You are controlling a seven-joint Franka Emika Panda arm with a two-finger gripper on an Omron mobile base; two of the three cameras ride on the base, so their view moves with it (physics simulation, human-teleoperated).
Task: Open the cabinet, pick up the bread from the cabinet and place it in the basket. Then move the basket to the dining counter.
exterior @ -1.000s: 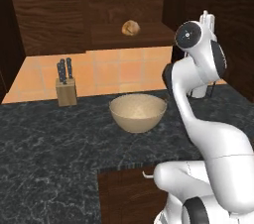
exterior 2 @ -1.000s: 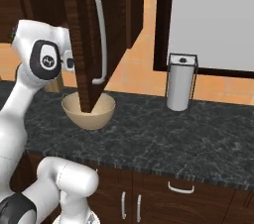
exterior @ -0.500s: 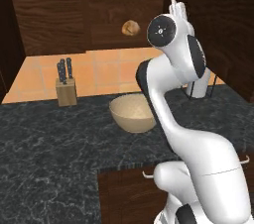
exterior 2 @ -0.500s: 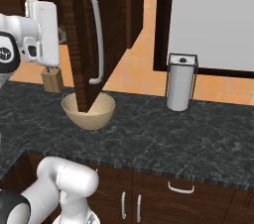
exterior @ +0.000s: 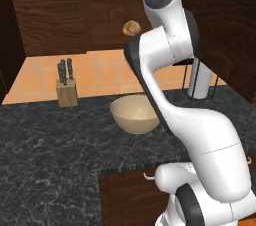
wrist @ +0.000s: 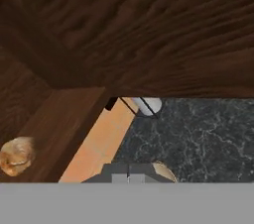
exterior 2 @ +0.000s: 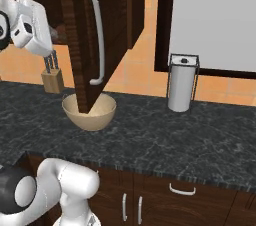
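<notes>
The dark cabinet's door (exterior 2: 117,15) stands open, its silver bar handle (exterior 2: 98,40) facing the room. The tan bread roll (exterior: 131,28) lies on the cabinet shelf (wrist: 69,119); in the hand view the bread (wrist: 17,156) sits at lower left. My gripper (wrist: 128,174) is shut with nothing in it, hanging in front of the shelf and apart from the roll. The arm's white hand (exterior 2: 31,29) is left of the open door. The beige basket (exterior: 134,114) rests on the black counter below, and the door's lower corner partly hides the basket (exterior 2: 91,112).
A knife block (exterior: 66,90) stands left of the basket, a paper towel holder (exterior 2: 180,84) to its right. The black speckled counter (exterior 2: 190,135) runs along the front, over drawers with small handles. My arm's bulk (exterior: 170,55) hides the cabinet's right side in the left base view.
The arm has swung left, from beside the door's inner face to the cabinet opening, and the hand now points toward the open door. Bread, basket and door have not moved.
</notes>
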